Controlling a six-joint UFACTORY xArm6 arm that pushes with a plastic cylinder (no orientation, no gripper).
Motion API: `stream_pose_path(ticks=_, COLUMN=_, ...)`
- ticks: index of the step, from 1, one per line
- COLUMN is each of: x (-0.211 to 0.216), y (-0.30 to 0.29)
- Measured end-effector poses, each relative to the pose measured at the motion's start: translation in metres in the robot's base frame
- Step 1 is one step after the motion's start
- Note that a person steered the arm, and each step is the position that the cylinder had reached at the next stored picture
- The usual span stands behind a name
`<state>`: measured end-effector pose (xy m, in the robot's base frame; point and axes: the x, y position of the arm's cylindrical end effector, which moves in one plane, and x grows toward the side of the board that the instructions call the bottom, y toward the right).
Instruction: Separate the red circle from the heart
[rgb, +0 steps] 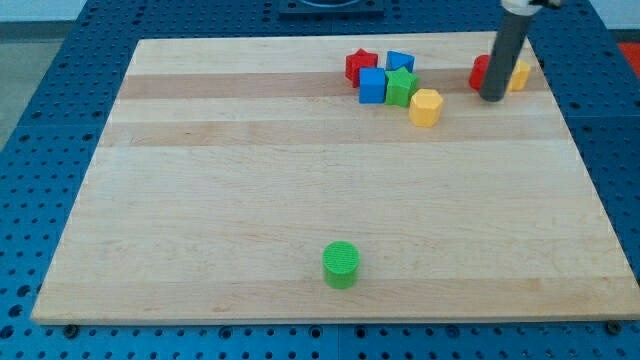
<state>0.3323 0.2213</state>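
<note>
The red circle (480, 72) lies near the board's top right, partly hidden behind my rod. A yellow heart (519, 74) sits just to its right, also partly hidden; the two look touching or nearly so. My tip (492, 98) rests on the board right in front of them, at the seam between the red circle and the yellow heart.
A cluster sits at top centre: a red star (360, 65), a blue block (401, 62), a blue cube (372, 86), a green star (402, 87) and a yellow hexagon (425, 107). A green cylinder (341, 264) stands near the bottom edge. The wooden board (250, 180) lies on a blue pegboard.
</note>
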Motion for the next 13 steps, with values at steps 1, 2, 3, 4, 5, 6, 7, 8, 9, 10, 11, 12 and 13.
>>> stream_pose_path(ticks=1, x=0.023, y=0.028)
stream_pose_path(ticks=2, x=0.047, y=0.053)
stream_pose_path(ticks=3, x=0.036, y=0.078)
stream_pose_path(ticks=4, x=0.002, y=0.077)
stream_pose_path(ticks=5, x=-0.011, y=0.071)
stream_pose_path(ticks=6, x=-0.012, y=0.064)
stream_pose_path(ticks=7, x=-0.024, y=0.062)
stream_pose_path(ticks=8, x=-0.035, y=0.054)
stream_pose_path(ticks=9, x=-0.043, y=0.044)
stream_pose_path(ticks=10, x=-0.043, y=0.027)
stream_pose_path(ticks=11, x=-0.043, y=0.01)
stream_pose_path(ticks=12, x=-0.043, y=-0.005)
stream_pose_path(ticks=13, x=-0.043, y=-0.019)
